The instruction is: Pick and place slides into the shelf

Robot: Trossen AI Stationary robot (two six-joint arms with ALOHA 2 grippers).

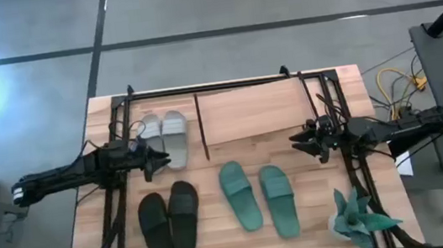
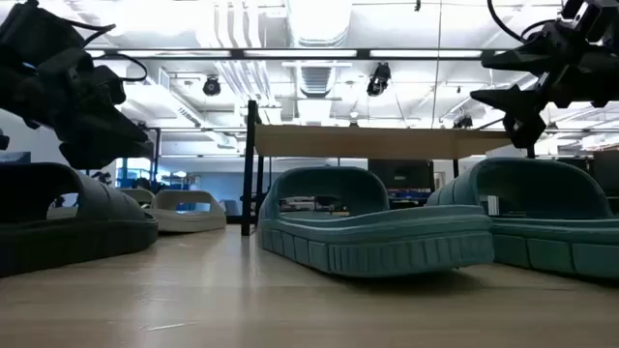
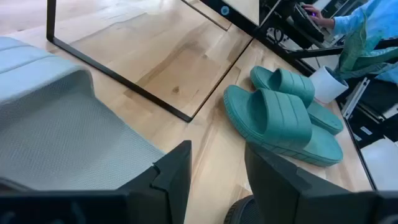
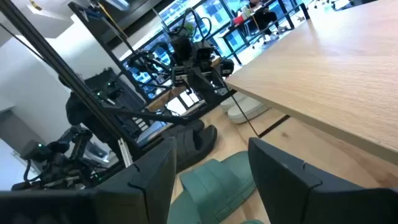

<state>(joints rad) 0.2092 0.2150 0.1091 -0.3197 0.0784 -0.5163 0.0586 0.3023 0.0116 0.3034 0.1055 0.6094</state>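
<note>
Left tool [image 1: 161, 159] is hovering spread beside our light grey slides [image 1: 166, 138], left of the plank-topped wire shelf [image 1: 255, 111], apparently lining up a grasp; right tool [image 1: 304, 142], also spread, is waiting centre-right.

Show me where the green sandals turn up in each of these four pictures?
High view: green sandals, lower middle, right of the black sandals.
Low view: green sandals, centre and right, close to the camera.
Left wrist view: green sandals, right of centre.
Right wrist view: green sandals, bottom centre.
Shared landmark: the shelf, with its wooden top, just beyond them.
</note>
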